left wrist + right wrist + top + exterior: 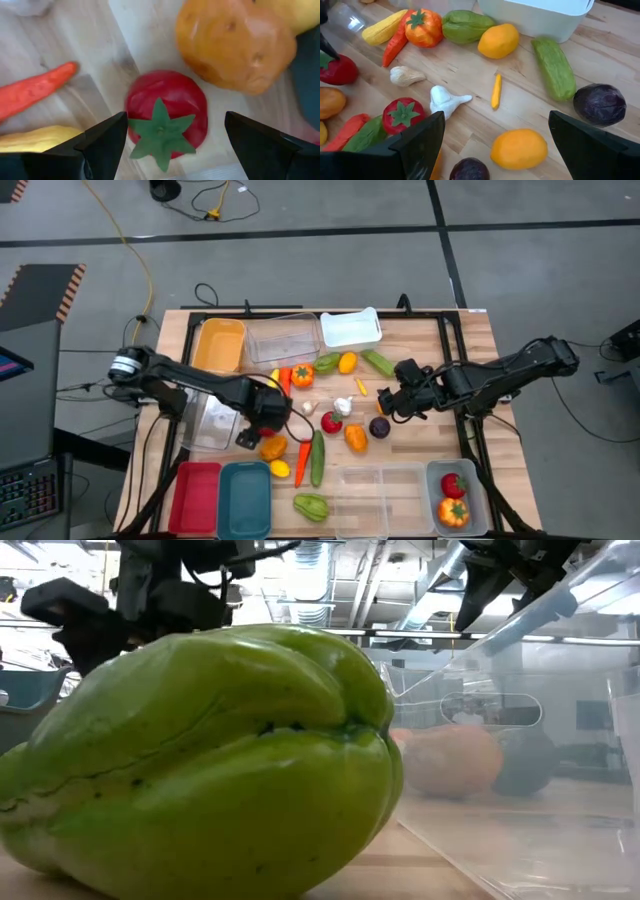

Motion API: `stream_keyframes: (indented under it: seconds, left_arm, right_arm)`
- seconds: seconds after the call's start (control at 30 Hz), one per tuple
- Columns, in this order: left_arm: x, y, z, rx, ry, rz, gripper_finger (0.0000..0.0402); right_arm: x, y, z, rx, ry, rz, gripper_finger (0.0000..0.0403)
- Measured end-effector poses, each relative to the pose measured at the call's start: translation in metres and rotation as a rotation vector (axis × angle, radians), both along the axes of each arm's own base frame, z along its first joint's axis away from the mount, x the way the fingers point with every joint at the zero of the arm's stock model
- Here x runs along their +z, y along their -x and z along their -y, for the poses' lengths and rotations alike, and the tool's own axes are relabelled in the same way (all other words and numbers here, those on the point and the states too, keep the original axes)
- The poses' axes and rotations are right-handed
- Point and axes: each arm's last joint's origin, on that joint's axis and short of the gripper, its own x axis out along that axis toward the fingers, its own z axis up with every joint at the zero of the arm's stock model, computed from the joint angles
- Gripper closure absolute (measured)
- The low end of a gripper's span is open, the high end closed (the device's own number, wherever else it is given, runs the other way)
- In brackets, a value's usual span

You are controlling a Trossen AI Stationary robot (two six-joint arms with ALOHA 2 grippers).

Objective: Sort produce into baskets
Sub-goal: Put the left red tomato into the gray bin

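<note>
Toy produce lies scattered on the wooden table (455,345). A red tomato with a green star stem (165,117) rests on the wood right below my left gripper (175,120), which points down and is open, one finger on either side of it. In the high view, my left gripper (265,418) hides that tomato. Beside it lie an orange potato-like piece (235,45), a red carrot (35,92) and a yellow piece (37,137). My right gripper (395,395) hangs open above the table's middle right, over another tomato (402,115), white garlic (445,100) and an orange fruit (519,148).
Baskets ring the table: orange (220,343), clear (283,338) and white (351,328) at the far edge, and red (196,495), teal (244,498), clear (380,498) and pale blue-grey (476,498) at the near edge. A green pepper (210,760) fills the low view.
</note>
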Motion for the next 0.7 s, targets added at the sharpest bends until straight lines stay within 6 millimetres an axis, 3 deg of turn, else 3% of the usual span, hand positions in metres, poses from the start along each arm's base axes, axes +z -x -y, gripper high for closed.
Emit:
stream_keyframes:
  seconds: [0.23, 0.5, 0.7]
  left_arm:
    - [-0.02, -0.006, 0.002, -0.006, -0.044, -0.072, 0.0081]
    - [-0.024, -0.007, 0.002, -0.006, -0.055, -0.09, 0.0083]
    - [-0.024, -0.007, 0.002, -0.005, -0.056, -0.092, 0.0124]
  right_arm:
    - [0.0, 0.0, 0.0, 0.0, 0.0, 0.001, 0.0021]
    - [0.0, 0.0, 0.0, 0.0, 0.0, 0.001, 0.0021]
    - [0.0, 0.0, 0.0, 0.0, 0.0, 0.001, 0.0021]
